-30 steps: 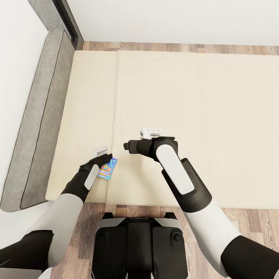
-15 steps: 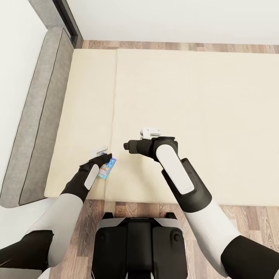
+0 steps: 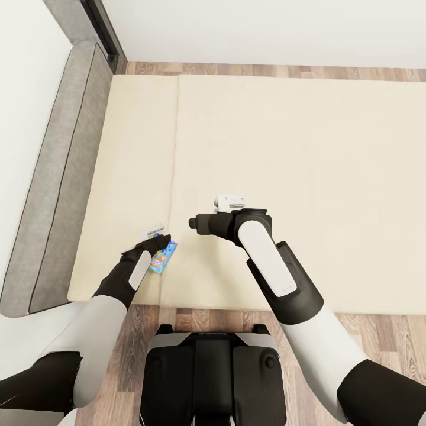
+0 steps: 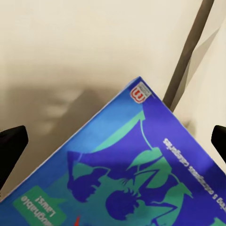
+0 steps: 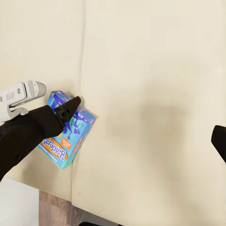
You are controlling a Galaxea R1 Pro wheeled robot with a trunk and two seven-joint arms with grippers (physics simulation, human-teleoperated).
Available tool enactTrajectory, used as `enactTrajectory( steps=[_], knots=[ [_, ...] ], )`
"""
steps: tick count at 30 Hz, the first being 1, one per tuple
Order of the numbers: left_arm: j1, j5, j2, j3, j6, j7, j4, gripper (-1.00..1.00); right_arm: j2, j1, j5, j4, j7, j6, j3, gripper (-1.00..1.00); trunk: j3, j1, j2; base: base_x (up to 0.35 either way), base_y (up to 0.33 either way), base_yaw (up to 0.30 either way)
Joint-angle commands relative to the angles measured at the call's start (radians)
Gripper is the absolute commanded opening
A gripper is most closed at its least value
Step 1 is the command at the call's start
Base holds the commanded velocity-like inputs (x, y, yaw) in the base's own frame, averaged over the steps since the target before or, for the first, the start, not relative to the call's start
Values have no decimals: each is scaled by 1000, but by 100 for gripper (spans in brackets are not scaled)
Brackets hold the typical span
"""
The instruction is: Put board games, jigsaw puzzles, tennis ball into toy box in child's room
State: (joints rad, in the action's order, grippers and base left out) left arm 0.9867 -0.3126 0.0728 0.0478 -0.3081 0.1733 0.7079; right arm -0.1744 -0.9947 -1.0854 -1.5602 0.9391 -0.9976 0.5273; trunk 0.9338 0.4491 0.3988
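The small blue board game [image 3: 164, 258] lies on the cream bed [image 3: 307, 154], close to the near edge, right beside the lengthwise seam [image 3: 174, 154]. From the robot's head it sits at about 11 o'clock.

The left pincer [image 3: 155, 235] hangs directly over that box. In the left wrist view the blue cartoon print [image 4: 141, 174] lies between the two dark fingertips [image 4: 12, 143], which stand wide apart at either side with cream bed showing around the box corner. The pincer is open and nothing is clamped. Whether a fingertip touches the box cannot be told.

In the right wrist view the box [image 5: 68, 129] rests flat, partly covered by the left arm's dark wrist [image 5: 33, 129]; one short end points toward the wood-plank floor [image 5: 52, 207].

The right pincer [image 3: 229, 202] hovers over bare bed at roughly 12 o'clock from the head, well apart from the box. Its state cannot be told.

A grey headboard [image 3: 53, 177] runs along the bed at 9 o'clock.
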Motion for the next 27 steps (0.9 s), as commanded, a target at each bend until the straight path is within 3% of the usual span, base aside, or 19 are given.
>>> enactTrajectory(
  steps=[1,27],
  knots=[
    [0,-20,1,3,-8,7,-15,100,0,-1,-8,-1,10,-4,0,100,1,1,1,0,0,0],
    [0,-21,1,3,-11,11,27,100,0,-1,-8,-1,10,-4,0,100,1,1,1,0,0,0]
  ],
)
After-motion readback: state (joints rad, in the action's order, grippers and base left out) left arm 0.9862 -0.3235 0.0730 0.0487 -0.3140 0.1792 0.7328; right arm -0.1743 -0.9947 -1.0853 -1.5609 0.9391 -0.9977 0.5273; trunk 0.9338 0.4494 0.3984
